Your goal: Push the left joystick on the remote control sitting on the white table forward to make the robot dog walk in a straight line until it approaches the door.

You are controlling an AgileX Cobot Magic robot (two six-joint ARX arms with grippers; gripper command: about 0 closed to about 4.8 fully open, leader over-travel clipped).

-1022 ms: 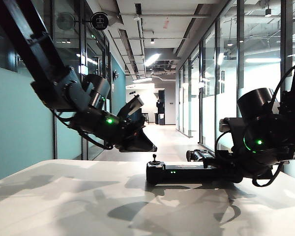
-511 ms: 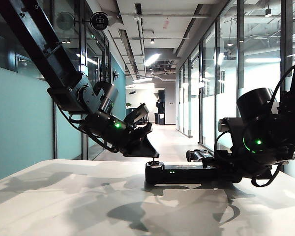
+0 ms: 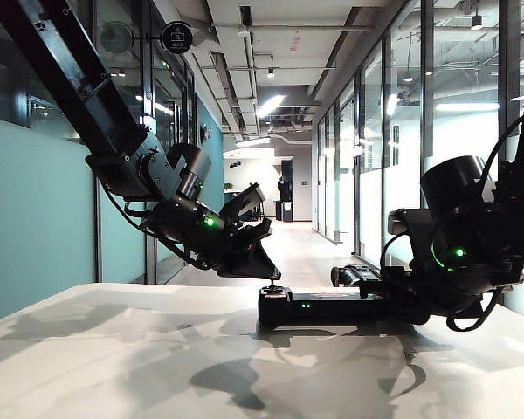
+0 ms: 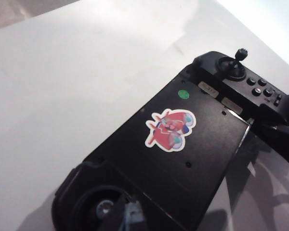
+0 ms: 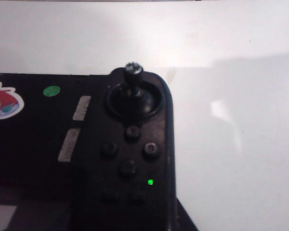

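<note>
The black remote control [image 3: 332, 308] lies flat on the white table [image 3: 113, 349], with a pinkish sticker [image 4: 169, 129] on its middle. My left gripper [image 3: 267, 274] slants down from the left, shut, its tip right at the left joystick [image 3: 277, 289]. In the left wrist view the fingertips [image 4: 133, 215] stand beside that stick's knob [image 4: 105, 208]. My right gripper [image 3: 400, 301] is partly open at the remote's right end, near the other stick [image 5: 133, 72]. A low dark shape [image 3: 354, 276] beyond the remote seems to be the robot dog.
A long corridor with glass walls runs away behind the table to a brightly lit far end [image 3: 284, 188]. Both arms' shadows fall across the table top. A green light [image 5: 150, 182] glows on the remote's right handle.
My left gripper has come down and to the right, from above the table onto the left joystick, which now looks shorter under the tip. The right arm and remote stayed put.
</note>
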